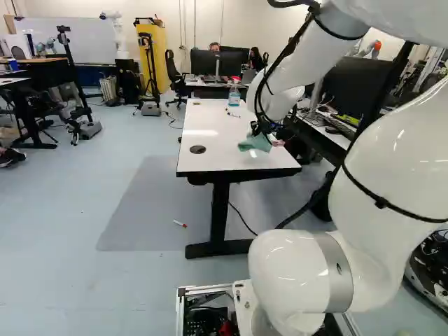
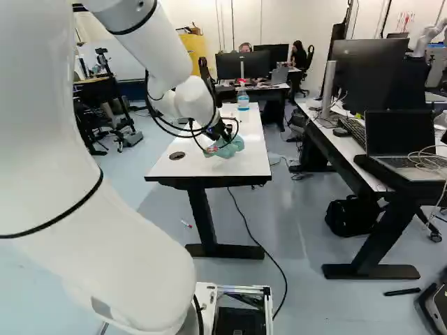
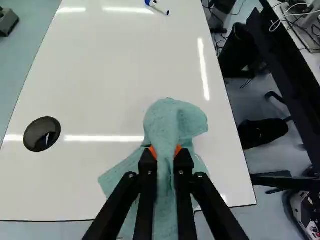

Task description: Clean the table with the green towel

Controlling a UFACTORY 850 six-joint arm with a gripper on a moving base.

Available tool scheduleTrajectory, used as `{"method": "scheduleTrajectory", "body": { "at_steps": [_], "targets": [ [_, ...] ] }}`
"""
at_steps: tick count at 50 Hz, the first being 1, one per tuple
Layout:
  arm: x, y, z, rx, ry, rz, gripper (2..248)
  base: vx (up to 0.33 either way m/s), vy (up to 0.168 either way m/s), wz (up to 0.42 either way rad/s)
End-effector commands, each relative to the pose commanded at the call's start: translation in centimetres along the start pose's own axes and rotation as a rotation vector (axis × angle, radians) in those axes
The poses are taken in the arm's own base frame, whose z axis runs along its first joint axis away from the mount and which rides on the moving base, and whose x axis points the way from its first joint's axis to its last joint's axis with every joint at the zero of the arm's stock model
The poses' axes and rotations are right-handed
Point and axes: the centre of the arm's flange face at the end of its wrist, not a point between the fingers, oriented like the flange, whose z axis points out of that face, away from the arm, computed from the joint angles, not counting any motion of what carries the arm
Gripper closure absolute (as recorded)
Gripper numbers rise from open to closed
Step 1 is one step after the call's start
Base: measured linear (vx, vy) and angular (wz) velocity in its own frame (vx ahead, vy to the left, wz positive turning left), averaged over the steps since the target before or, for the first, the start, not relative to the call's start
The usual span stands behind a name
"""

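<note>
So you've got the black two-finger hand with orange pads pinching the soft green cloth towel in a bunched fold, near one corner of the smooth white rectangular worktop. Guessing that's so the loose flaps can splay out and do the wiping while the hard tips stay off the surface. The clear plastic spray bottle with blue liquid stands at the far end, probably parked away from your first strokes. Your wrist view misses that bottle but gives you both pads on the cloth, plus the blue-capped white marker ahead, which I'd steer around or you'll shove it. Only your base views catch the red-and-white marker down on the floor. Can't tell from any of them how hard the towel's pressing, tbh.
</note>
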Motion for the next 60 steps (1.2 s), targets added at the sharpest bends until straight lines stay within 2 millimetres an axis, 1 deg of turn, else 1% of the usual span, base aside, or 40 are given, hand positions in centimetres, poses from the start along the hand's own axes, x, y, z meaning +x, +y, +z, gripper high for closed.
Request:
{"method": "scheduleTrajectory", "body": {
  "at_steps": [12,39,60],
  "targets": [
    [-0.1,-2.0,-0.2,0.030,-0.008,-0.015,206,0.000,0.000,0.000],
    [1.1,-6.4,0.4,0.095,-0.004,-0.065,206,0.000,0.000,0.000],
    [1.2,-9.8,0.2,0.146,-0.012,-0.095,206,0.000,0.000,0.000]
  ]
}}
